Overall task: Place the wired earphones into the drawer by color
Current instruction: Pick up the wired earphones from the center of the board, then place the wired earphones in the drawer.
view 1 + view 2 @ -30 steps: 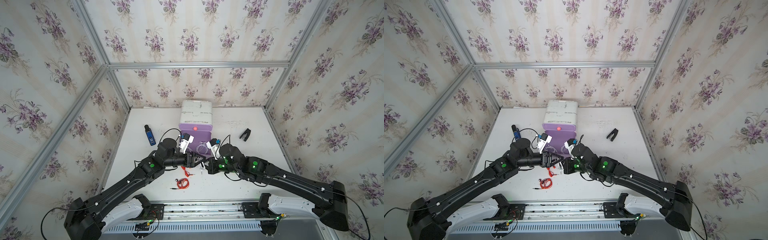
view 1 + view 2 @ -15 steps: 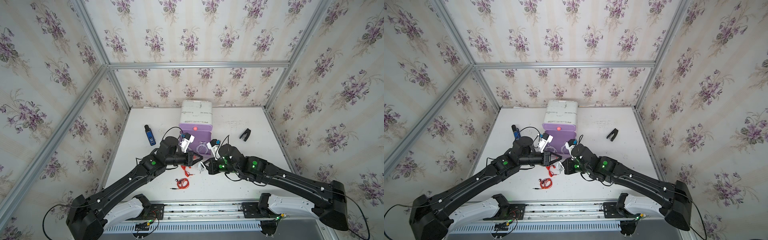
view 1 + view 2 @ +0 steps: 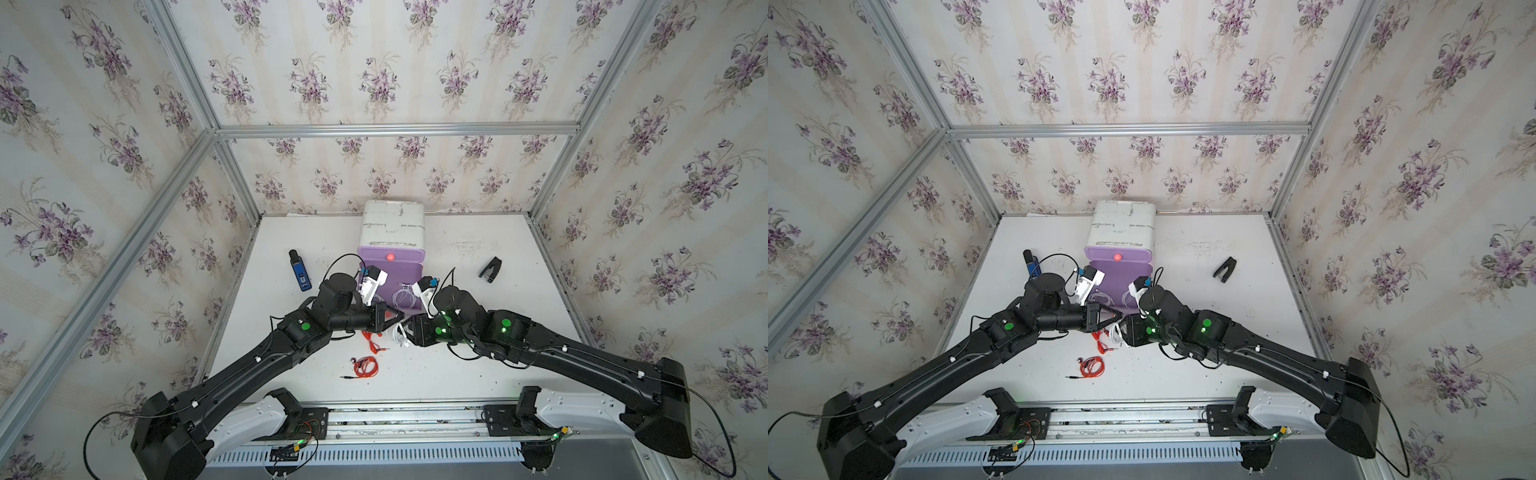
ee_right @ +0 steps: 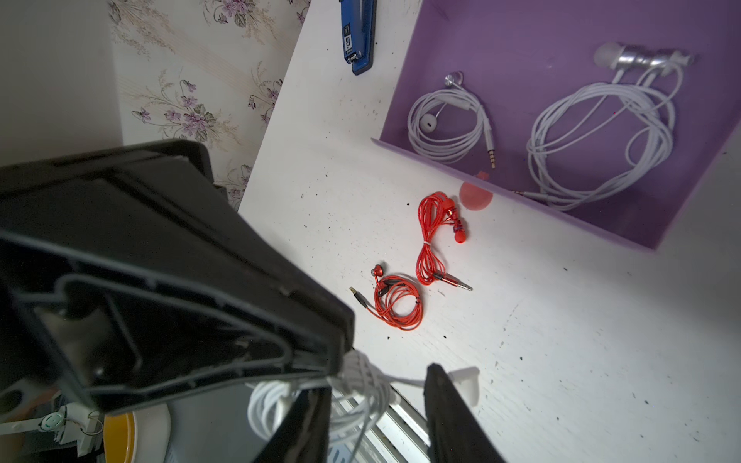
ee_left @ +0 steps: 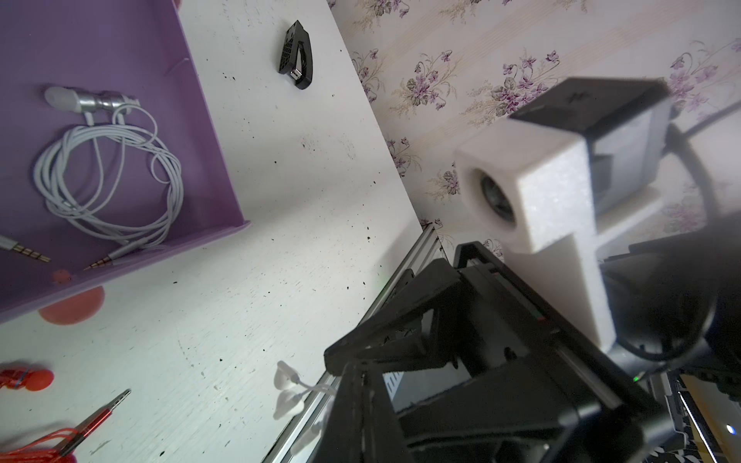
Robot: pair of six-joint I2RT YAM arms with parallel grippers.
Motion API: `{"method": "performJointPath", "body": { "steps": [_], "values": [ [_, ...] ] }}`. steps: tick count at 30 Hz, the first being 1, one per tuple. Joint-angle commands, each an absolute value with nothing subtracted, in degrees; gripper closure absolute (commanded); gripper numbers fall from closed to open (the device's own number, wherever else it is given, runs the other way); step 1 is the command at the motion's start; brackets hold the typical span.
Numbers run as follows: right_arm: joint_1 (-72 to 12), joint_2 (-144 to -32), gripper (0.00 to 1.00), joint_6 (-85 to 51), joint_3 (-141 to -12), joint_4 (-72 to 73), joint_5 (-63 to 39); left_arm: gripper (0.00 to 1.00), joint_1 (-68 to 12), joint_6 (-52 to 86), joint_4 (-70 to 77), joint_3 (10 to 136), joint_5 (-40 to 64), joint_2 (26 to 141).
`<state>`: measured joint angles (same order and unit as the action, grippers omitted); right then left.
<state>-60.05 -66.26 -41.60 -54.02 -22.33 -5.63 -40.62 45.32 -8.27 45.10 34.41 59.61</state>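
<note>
Now the left gripper (image 3: 397, 316) has snapped shut on the white coiled earphones (image 4: 361, 385), and the right gripper (image 3: 409, 331) has let its jaws part around them. Two red corded earphones (image 4: 399, 300) lie near, on the white table (image 4: 561, 320). Two more white sets (image 4: 445, 120) sit in the open purple drawer (image 4: 521, 48). Flowery walls (image 3: 374, 62) stand all round.

The left arm (image 3: 257, 361) and right arm (image 3: 582, 357) are matte black, boxy links on white base housings (image 3: 245, 419). Round green markers (image 3: 305, 326) dot the joints. White camera blocks (image 3: 372, 282) top the wrists, where thin black cables (image 3: 344, 256) loop. The left gripper (image 3: 401, 314) and right gripper (image 3: 405, 331) are black wedges.
</note>
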Motion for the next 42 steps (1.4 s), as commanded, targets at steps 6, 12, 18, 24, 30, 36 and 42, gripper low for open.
{"method": "performJointPath", "body": {
  "steps": [6, 12, 18, 24, 30, 36, 42],
  "values": [
    [-59.39, -63.53, 0.41, -41.13, -54.79, -23.75, -1.65, 1.00, -39.63, 42.49, -11.61, 47.41, 32.61, 58.80],
    [-56.90, -60.11, 0.40, -41.48, -54.31, -26.18, -0.04, 1.00, -36.09, 39.15, -15.21, 52.36, 32.78, 60.60],
    [-55.03, -57.57, 0.40, -41.42, -53.96, -27.72, 0.22, 1.00, -31.86, 35.38, -15.65, 57.91, 33.93, 65.36],
    [-54.41, -57.39, 0.40, -41.39, -53.46, -28.04, 0.35, 1.00, -30.03, 31.42, -14.98, 62.74, 33.23, 72.30],
    [-53.38, -57.22, 0.40, -40.79, -53.00, -27.86, 0.01, 1.00, -28.35, 28.91, -12.04, 63.18, 33.35, 77.29],
    [-52.30, -57.39, 0.39, -40.26, -52.21, -26.83, -1.24, 1.00, -26.94, 27.05, -8.07, 60.66, 31.20, 79.93],
    [-51.87, -58.04, 0.39, -39.82, -51.76, -26.46, -1.64, 1.00, -25.74, 26.21, -5.54, 59.76, 30.94, 83.46]
  ]
}}
